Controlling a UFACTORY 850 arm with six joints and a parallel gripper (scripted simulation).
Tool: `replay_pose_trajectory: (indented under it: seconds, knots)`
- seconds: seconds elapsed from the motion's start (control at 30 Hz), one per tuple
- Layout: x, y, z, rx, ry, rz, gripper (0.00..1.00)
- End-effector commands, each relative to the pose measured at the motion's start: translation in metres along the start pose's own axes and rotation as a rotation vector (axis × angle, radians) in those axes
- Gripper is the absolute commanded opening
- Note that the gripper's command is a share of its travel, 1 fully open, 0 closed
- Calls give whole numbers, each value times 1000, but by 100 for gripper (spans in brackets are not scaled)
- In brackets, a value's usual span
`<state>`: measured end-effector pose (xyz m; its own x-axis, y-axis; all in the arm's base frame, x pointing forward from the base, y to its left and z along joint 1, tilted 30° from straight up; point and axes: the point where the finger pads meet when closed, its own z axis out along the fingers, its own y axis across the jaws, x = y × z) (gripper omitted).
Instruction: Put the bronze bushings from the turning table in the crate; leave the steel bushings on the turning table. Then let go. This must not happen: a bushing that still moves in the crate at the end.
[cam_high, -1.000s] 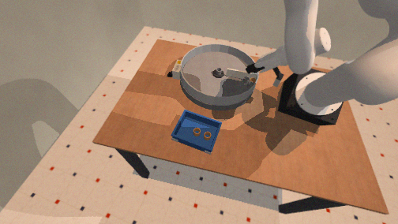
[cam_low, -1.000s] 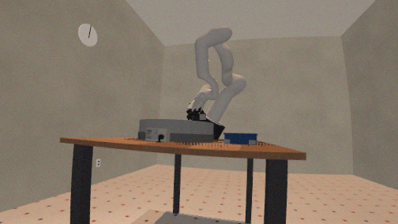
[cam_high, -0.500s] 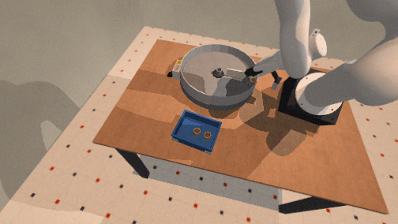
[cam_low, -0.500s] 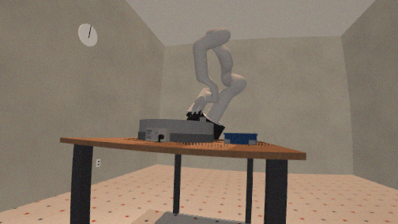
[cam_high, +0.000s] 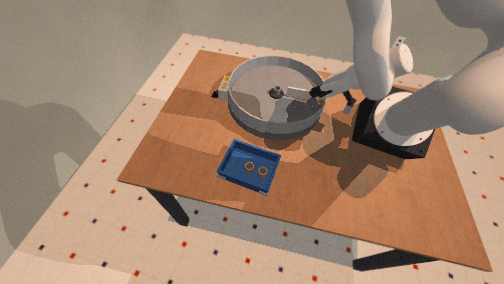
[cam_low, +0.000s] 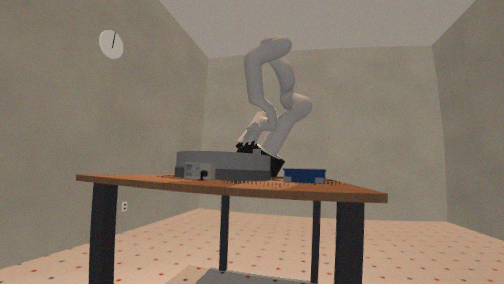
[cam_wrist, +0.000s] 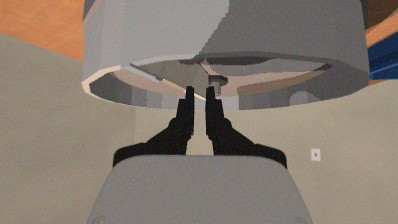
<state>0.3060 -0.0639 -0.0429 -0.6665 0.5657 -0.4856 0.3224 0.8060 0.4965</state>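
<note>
Fig.: top, ext. & wrist views, read near to far from the table's front edge.

(a) Wooden table (cam_high: 400, 225), 1 off. All the hardware below stands on it.

(b) Blue crate (cam_high: 235, 150), 1 off, near the front edge. Count 2 bronze bushings inside, lying flat side by side: one to the left (cam_high: 249, 166), one to the right (cam_high: 262, 171). They sit close together, and you can't tell if they touch.

(c) Turning table (cam_high: 250, 117), 1 off, just behind the crate: a round grey tub with a raised wall. It has 1 centre hub (cam_high: 276, 92) and 1 pale bar (cam_high: 297, 92) running from the hub toward the arm's side. A small control box (cam_low: 197, 171) is fixed to the outside of its wall.

(d) On the disc, at the rim nearest the arm, note 1 more bronze bushing (cam_high: 320, 101), small and in shadow. That makes 3 bronze in total: 2 in the crate, 1 on the disc. You can't pick out steel bushings with any certainty.

(e) Gripper (cam_high: 319, 92), 1 off, sits over that rim, just beside the third bushing. Whether they touch can't be told. In the wrist view its 2 black fingers stand narrow, with a slim gap and nothing in it.

(f) Black base plate (cam_high: 417, 151), 1 off, at the right, beside the turning table. It carries the white arm (cam_low: 260, 75).
</note>
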Motion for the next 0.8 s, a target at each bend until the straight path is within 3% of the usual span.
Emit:
replay_pose_trajectory:
  seconds: [0.0, 0.77]
  knots:
    - [2, 0, 3, 0, -1, 0, 13]
    - [16, 0, 19, 0, -1, 0, 13]
